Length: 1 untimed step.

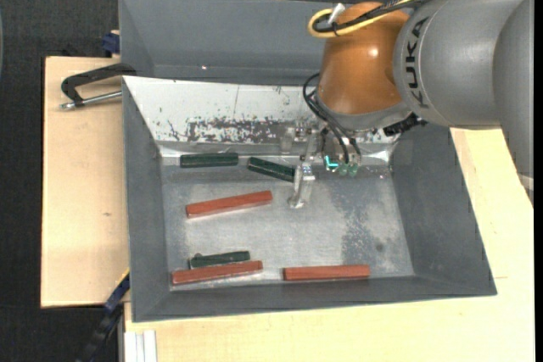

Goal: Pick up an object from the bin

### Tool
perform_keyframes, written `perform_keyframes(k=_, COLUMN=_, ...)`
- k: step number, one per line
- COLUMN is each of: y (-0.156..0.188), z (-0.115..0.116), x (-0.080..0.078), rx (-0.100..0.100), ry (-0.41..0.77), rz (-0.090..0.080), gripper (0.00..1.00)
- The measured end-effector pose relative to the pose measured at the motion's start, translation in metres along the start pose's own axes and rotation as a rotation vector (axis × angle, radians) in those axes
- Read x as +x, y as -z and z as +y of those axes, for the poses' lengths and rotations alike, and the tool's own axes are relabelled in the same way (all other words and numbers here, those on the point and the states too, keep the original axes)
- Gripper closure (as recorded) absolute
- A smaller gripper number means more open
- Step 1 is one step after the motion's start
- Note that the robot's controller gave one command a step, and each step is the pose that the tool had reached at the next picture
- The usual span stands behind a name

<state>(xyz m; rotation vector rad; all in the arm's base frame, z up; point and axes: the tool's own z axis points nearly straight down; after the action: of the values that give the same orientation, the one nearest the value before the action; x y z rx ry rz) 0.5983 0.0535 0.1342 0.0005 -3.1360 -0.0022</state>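
My gripper (299, 192) hangs low over the middle of the bin, just below the arm's orange cover. Its tip is close above the bin floor. A dark green bar (271, 169) lies tilted right beside it on the left, its right end touching or nearly touching the gripper. A red bar (229, 204) lies a little further left and lower, apart from the gripper. Nothing shows held in the gripper.
Another dark green bar (209, 159) lies by the back wall on the left. Along the front wall lie a short dark green bar (219, 259), a red bar (217, 272) under it and a second red bar (327, 272) to the right.
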Motion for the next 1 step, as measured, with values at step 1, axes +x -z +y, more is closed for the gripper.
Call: perform_keyframes(k=1, y=0.0039, z=-0.0002, x=-0.0020, rx=0.000, ry=0.000, rz=-0.007, gripper=0.00)
